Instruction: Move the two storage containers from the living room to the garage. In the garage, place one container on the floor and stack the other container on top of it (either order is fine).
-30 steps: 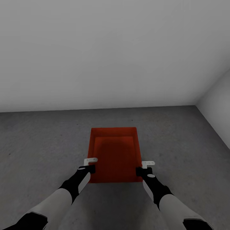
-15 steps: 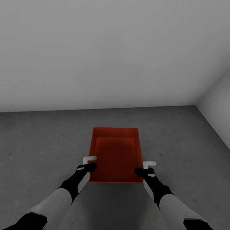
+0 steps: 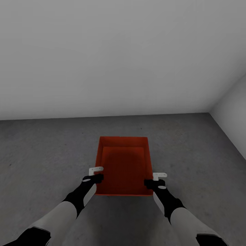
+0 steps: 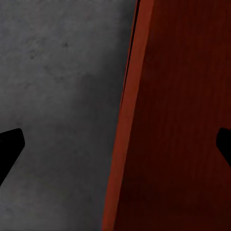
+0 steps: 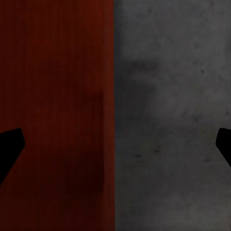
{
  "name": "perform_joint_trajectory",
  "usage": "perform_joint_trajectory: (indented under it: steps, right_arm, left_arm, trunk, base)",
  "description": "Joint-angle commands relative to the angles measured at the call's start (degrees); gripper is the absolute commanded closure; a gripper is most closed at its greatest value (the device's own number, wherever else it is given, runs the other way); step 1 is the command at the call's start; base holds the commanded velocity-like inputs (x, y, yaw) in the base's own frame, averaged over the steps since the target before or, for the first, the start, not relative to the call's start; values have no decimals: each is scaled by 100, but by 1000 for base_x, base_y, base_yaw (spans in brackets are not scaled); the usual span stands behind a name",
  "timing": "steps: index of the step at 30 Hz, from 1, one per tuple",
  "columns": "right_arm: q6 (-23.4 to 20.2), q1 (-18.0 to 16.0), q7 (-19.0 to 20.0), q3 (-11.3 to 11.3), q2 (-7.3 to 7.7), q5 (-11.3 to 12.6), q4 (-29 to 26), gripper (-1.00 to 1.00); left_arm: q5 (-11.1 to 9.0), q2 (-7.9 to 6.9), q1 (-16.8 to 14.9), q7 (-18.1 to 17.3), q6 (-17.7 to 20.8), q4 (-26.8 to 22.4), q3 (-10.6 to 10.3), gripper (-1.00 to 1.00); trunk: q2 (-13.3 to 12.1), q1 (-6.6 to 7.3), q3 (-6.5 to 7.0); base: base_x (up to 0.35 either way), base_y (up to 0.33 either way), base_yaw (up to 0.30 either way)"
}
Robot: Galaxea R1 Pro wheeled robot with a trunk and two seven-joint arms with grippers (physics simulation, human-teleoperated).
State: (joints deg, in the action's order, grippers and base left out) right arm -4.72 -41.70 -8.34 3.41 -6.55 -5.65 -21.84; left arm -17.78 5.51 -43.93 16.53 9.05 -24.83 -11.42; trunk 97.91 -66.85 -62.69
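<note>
Storage containers: one red-orange open-top bin [image 3: 123,165] can be counted for certain, sitting in the middle of the dark speckled concrete floor [image 3: 44,150]. The left wrist view shows a doubled edge along its wall [image 4: 168,120], but whether a second bin lies nested inside cannot be told.

Two arms reach down to it, one on each side. At the left, the left hand [image 3: 96,174] stands at the bin's near left corner, spread wide, with one dark fingertip [image 4: 10,144] over the floor and the other [image 4: 224,144] over the red wall, gripping nothing. At the right, the right hand [image 3: 155,180] stands at the near right corner, likewise spread wide and straddling the right wall [image 5: 55,115], one fingertip [image 5: 10,144] on the red side and one [image 5: 224,144] on the floor side. Behind, two plain light-grey walls [image 3: 119,58] meet at a corner on the right.
</note>
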Motion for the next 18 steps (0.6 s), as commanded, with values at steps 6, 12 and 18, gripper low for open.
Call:
perform_joint_trajectory:
  steps: [6, 12, 18]
  right_arm:
    - [-38, 4, -1, 45, -4, -50, 48, -100]
    - [-33, 4, -1, 46, -4, -50, 48, -100]
    - [-45, 4, 4, 46, -8, -50, -102, -100]
  left_arm:
    - [-48, -3, -1, 51, 34, -8, -45, -100]
    - [-46, -5, -1, 52, 36, -6, -41, -100]
    - [-48, -6, -1, 52, 36, -12, -37, -100]
  trunk:
    - [-199, 109, 86]
    - [-440, 241, 193]
    - [-681, 373, 301]
  base:
    - [0, 0, 0]
    - [0, 0, 0]
    - [0, 0, 0]
